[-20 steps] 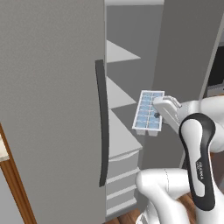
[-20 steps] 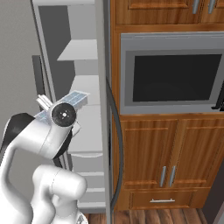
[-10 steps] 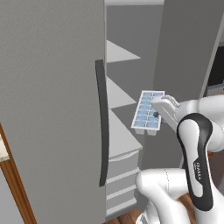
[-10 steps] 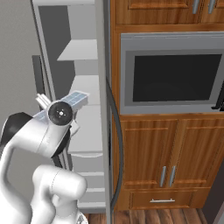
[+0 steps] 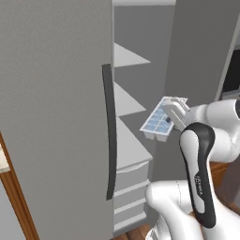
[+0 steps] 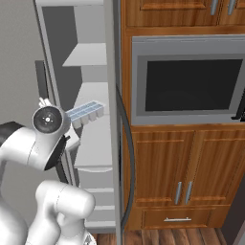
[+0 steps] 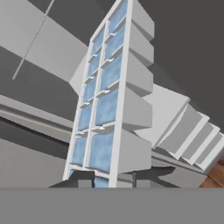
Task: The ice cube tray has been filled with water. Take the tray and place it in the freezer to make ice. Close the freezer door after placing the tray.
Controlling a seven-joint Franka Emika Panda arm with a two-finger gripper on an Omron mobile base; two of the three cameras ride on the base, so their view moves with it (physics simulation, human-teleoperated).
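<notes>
Gripper (image 7: 107,177) clamped narrowly on the near end of the tray (image 7: 111,94), one dark fingertip (image 7: 81,177) on each side of the end wall. Tray carried in the air, clear of every shelf, stretching away from the hand. Two rows of cells holding pale blue water (image 7: 101,151). Seen from the left base, tray (image 5: 159,123) tilted, far end lower and toward the open freezer (image 5: 136,93), near end raised into the white hand (image 5: 174,112). Seen from the right base, tray (image 6: 86,113) sticking out past the round wrist (image 6: 49,120), level with the middle shelves, at the mouth of the compartment.

Beyond the tray, white shelves (image 5: 125,101) stepped one above another, drawers (image 5: 133,180) stacked below them. Same shelves in the right base view (image 6: 88,55), with a lower one (image 6: 93,143) just under and behind the tray.

On the left, neighbouring fridge door (image 5: 56,117) closed, dark bar handle (image 5: 109,131) running down its edge. To the right of the fridge, wooden cabinets (image 6: 191,162) with a grey microwave (image 6: 189,81) set into them. Wooden floor (image 7: 216,173) at the foot of the drawers in the hand view.
</notes>
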